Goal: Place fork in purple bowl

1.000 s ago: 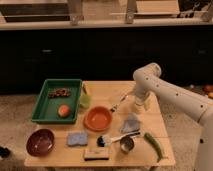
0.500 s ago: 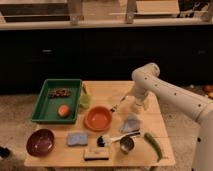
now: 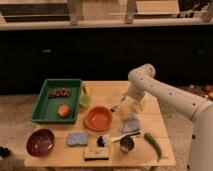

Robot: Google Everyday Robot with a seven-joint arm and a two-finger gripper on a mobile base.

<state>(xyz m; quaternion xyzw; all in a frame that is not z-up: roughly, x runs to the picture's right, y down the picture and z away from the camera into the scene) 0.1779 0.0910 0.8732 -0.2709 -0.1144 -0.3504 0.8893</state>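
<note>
The fork (image 3: 116, 106), short and slim with one dark and one pale end, lies on the wooden table (image 3: 160, 115) just right of the orange bowl's far edge. My gripper (image 3: 129, 106) hangs down from the white arm (image 3: 165, 94) and is low over the table, just right of the fork. The purple bowl (image 3: 41, 142) stands at the table's front left corner, far from the gripper, and looks empty.
An orange bowl (image 3: 98, 118) sits mid-table. A green tray (image 3: 44, 102) holding an orange fruit is at the back left, with a green cup (image 3: 85, 100) beside it. In front are a blue sponge (image 3: 77, 138), a black-headed utensil (image 3: 112, 139), a metal cup (image 3: 126, 145), a blue cloth (image 3: 131, 124), a green pepper (image 3: 152, 144) and a brush (image 3: 96, 153).
The arm has shifted slightly left and down, bringing the gripper closer to the fork. The fork and bowls have not moved.
</note>
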